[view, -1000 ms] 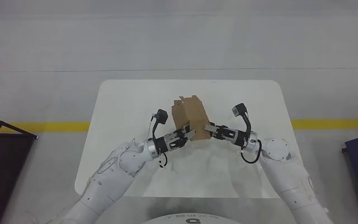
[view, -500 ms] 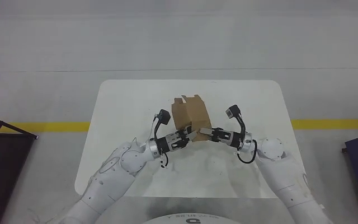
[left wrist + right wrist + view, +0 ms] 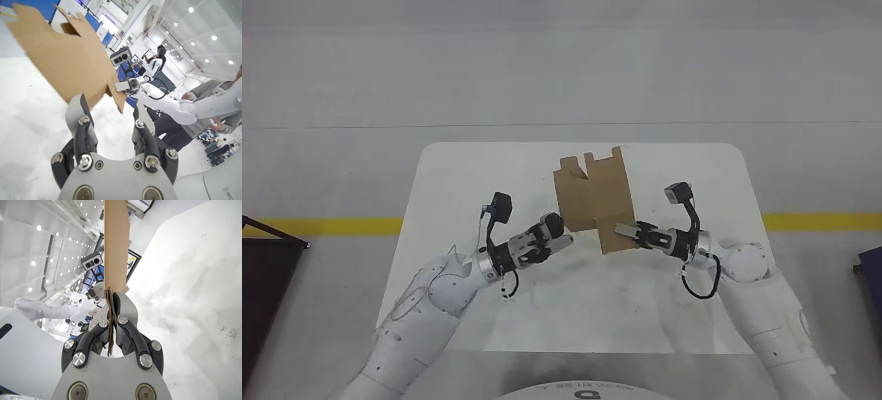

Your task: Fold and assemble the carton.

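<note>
A brown cardboard carton [image 3: 593,191], flattened with notched flaps at its far end, is held up over the middle of the white table [image 3: 472,190]. My right gripper [image 3: 619,231] is shut on a flap at the carton's near right corner; in the right wrist view the cardboard [image 3: 115,247] runs edge-on between the fingers [image 3: 123,306]. My left gripper [image 3: 554,228] stands open just left of the carton's near edge, apart from it. The left wrist view has the carton [image 3: 64,58] beyond the spread fingers [image 3: 77,109], with the right gripper [image 3: 122,87] pinching its corner.
The table's edges [image 3: 402,260] lie well outside both grippers. A yellow floor line [image 3: 332,226] runs left and right of the table. A dark object [image 3: 262,270] sits on the floor at the far left.
My left gripper let go of the carton, opened and drew back to the left. The right gripper shifted right and lifted the carton, which now lies flatter and farther back.
</note>
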Controlling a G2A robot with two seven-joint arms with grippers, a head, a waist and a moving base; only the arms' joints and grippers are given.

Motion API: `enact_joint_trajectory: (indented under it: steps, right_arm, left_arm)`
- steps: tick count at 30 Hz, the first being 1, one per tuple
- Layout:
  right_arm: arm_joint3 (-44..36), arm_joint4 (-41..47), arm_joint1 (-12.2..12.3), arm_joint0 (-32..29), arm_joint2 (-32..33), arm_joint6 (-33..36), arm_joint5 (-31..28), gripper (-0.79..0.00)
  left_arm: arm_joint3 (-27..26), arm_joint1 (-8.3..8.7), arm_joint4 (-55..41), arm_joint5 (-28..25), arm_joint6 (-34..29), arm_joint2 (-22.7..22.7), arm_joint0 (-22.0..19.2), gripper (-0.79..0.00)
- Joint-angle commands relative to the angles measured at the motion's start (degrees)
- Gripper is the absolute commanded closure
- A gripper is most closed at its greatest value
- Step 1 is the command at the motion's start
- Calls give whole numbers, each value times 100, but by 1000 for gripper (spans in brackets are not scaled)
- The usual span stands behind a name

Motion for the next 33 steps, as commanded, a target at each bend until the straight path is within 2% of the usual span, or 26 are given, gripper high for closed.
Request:
enact_joint_trajectory:
  steps: [1, 4, 7, 11, 17, 20, 24, 27, 33]
  right_arm:
    - [-85, -113, 35, -30, 99, 126, -130, 0]
    - [-291, -360, 94, -123, 257, 250, -246, 0]
    - [-525, -624, 138, -263, 389, 157, -268, 0]
    - [-525, -624, 138, -263, 389, 157, -268, 0]
    - [-596, -745, 138, -246, 399, 91, -327, 0]
    - [-942, -1229, 137, -350, 310, -433, -930, 0]
    - [-1208, -2188, 203, -582, 280, -1508, -2005, 0]
    - [-1446, -2620, 230, -679, 437, -1823, -2005, 0]
    - [-1940, -3846, 236, -1009, 771, -3053, -2005, 0]
  left_arm:
    - [-101, 71, 58, 58, 51, -400, 210, -785]
    - [-262, 147, 244, 298, 227, -905, 461, -785]
    - [-399, 178, 667, 604, 449, -1181, 612, -785]
    - [-471, 164, 1045, 927, 795, -1210, 664, -785]
    - [-516, 114, 1437, 1247, 1176, -1004, 523, -785]
    - [-554, 98, 1683, 1397, 1371, -955, 478, -785]
    - [-543, 81, 1843, 1604, 1630, -945, 500, -785]
    - [-497, 78, 1888, 1657, 1673, -952, 511, -785]
    - [-502, 78, 1958, 1693, 1635, -946, 508, -785]
